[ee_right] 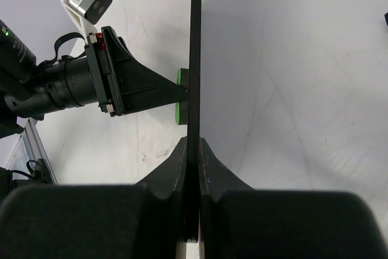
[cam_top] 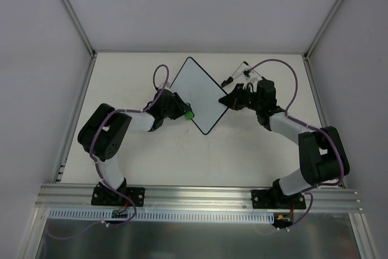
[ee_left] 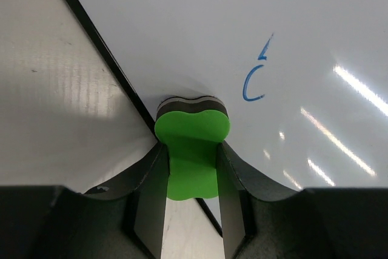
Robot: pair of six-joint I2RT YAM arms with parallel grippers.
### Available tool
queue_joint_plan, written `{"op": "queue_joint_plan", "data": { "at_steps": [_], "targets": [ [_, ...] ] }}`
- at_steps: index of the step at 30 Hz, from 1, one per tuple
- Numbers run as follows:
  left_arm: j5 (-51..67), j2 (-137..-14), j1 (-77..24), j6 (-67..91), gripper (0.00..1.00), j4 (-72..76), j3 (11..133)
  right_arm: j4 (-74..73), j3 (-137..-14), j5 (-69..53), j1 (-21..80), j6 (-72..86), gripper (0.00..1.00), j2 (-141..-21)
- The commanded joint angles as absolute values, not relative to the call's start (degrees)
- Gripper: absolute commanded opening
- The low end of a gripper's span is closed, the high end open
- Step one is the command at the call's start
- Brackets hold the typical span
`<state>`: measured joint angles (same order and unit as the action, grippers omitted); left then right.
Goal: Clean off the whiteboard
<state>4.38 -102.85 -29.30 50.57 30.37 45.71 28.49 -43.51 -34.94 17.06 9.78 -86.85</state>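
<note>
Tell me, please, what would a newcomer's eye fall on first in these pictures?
The green eraser stands out most: the left gripper is shut on it and holds it against the whiteboard, close to the board's edge. Next come the small blue marks on the white surface, a little beyond the eraser in the left wrist view. The right gripper clamps the board's opposite side.

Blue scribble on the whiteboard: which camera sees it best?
The left wrist camera. The blue scribble sits clear on the whiteboard, just past the green eraser. The top camera shows the whole board, but no scribble can be made out. The right wrist camera sees the board edge-on only.
</note>
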Motion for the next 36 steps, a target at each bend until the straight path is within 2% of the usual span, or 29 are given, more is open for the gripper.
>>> {"op": "queue_joint_plan", "data": {
  "at_steps": [1,19,27,36],
  "targets": [
    [3.8,-103.2,-28.4,49.5,0.0,29.6,47.5,23.9,-41.2,-43.2,20.3,4.0,0.0,-86.4],
    [7.8,-107.8,-24.3,45.3,0.0,26.5,64.9,23.6,-42.0,-45.1,20.3,4.8,0.0,-86.1],
    [8.9,-106.7,-26.4,47.2,0.0,27.0,56.9,23.7,-41.7,-44.0,20.3,4.7,0.0,-86.2],
    [9.4,-99.4,-28.6,47.1,0.0,27.6,45.1,23.7,-41.4,-43.4,20.3,4.4,0.0,-86.6]
  ]
}}
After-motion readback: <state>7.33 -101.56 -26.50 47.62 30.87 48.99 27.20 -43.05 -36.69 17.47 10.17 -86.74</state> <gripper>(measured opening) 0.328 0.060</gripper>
